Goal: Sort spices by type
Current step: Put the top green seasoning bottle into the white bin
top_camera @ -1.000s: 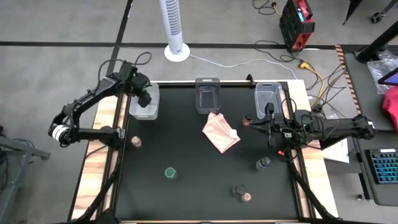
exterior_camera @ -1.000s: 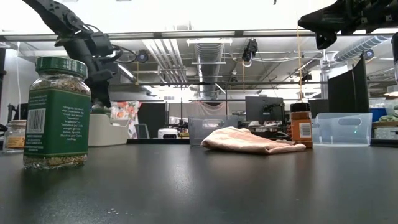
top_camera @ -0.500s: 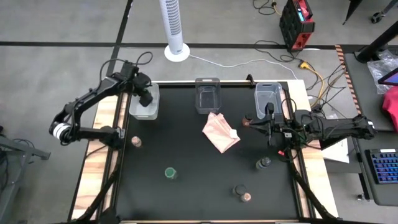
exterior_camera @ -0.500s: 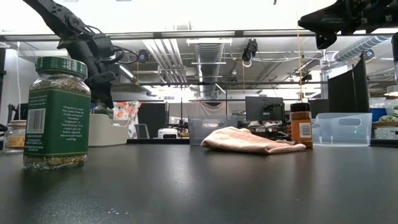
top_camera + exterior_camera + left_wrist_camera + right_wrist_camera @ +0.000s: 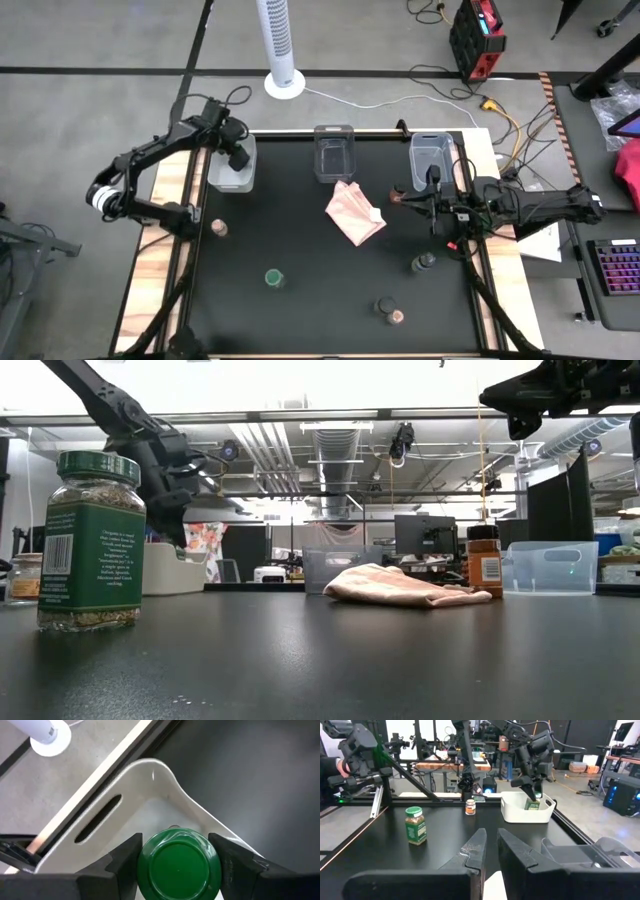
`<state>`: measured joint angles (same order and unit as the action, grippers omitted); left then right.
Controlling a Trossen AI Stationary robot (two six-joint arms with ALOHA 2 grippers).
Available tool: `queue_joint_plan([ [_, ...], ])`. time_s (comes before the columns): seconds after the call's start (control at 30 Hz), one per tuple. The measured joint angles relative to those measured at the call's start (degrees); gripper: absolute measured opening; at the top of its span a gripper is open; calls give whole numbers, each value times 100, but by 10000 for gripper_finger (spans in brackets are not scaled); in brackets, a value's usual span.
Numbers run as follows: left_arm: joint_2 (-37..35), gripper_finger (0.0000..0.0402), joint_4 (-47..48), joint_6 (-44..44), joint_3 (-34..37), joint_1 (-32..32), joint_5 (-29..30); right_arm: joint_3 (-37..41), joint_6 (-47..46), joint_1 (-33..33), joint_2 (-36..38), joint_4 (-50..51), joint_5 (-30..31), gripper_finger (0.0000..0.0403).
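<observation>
Green-lidded jar (image 5: 178,865) clamped in left gripper (image 5: 175,862), low inside the white bin (image 5: 150,785). Right gripper (image 5: 490,852) closed empty, by the right bin (image 5: 432,155).

From my overhead camera, the left gripper (image 5: 237,158) covers whatever it holds over the white bin (image 5: 231,181). In the low view, the green-lidded jar (image 5: 91,541) hides part of that bin, and the pink cloth (image 5: 395,586) masks the orange-lidded jar's (image 5: 484,566) base.
</observation>
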<state>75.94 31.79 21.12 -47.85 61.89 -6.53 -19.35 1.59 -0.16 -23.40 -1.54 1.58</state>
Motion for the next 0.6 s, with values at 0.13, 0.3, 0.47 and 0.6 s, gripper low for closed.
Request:
queue_joint_plan([
  [0.13, 48, 195, -45, -70, -11, 0, 0, 0, 8, 0, 0, 0, 0, 38],
  [0.3, -17, 217, 17, -127, 6, 0, 15, 0, 11, 0, 0, 0, 2, 38],
  [0.47, -88, 230, 9, -170, 6, -2, 133, 0, 7, 2, 0, 0, 2, 38],
  [0.6, -101, 232, 2, -174, 6, 0, 414, 0, -5, 1, 0, 0, 2, 38],
])
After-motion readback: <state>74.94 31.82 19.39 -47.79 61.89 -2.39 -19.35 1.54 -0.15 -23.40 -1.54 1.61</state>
